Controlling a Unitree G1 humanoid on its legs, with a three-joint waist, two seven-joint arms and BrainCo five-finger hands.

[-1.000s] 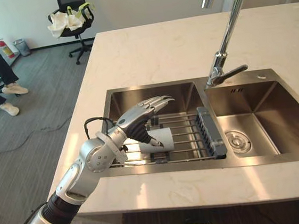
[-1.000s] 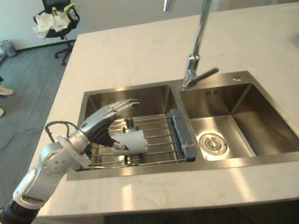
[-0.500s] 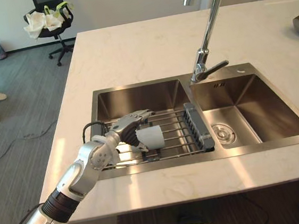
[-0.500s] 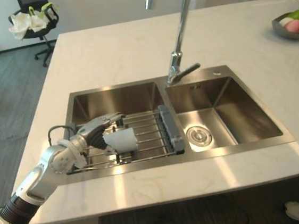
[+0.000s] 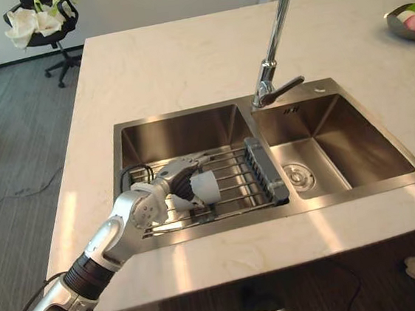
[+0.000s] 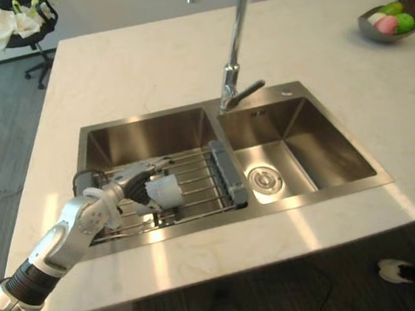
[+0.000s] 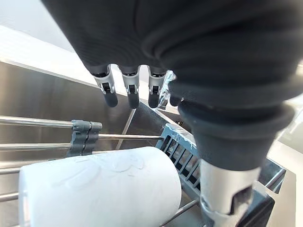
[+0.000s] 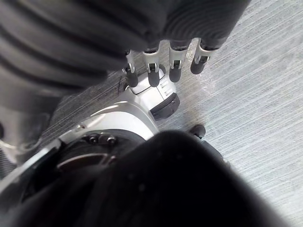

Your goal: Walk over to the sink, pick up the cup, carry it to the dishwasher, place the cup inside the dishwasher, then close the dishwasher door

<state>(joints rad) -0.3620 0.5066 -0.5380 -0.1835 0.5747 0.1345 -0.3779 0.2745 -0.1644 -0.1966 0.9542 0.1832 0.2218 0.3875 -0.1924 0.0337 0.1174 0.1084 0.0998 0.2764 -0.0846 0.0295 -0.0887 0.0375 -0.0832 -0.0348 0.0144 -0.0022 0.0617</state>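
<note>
A white cup (image 5: 205,188) lies on its side on the wire rack (image 5: 233,176) in the left basin of the steel sink (image 5: 175,133). My left hand (image 5: 175,183) reaches into that basin from the left and spans the cup. In the left wrist view its fingers (image 7: 110,92) hang fairly straight a little above the cup (image 7: 104,184), with rack bars showing in the gap, and the thumb (image 7: 227,198) stands beside the cup's far side. The hand is open. My right hand (image 8: 152,71) hangs over the grey floor with relaxed fingers, holding nothing.
A tall chrome faucet (image 5: 274,52) rises behind the divider, its lever pointing right. The right basin (image 5: 333,150) has a round drain. A dark strainer end (image 5: 265,170) bounds the rack. A fruit bowl (image 5: 410,21) sits far right on the pale counter. An office chair (image 5: 41,21) stands far left.
The camera has shifted, so the whole scene sits differently. My left hand's fingers have come down from raised above the rack to span the cup, still open, and the cup has turned slightly.
</note>
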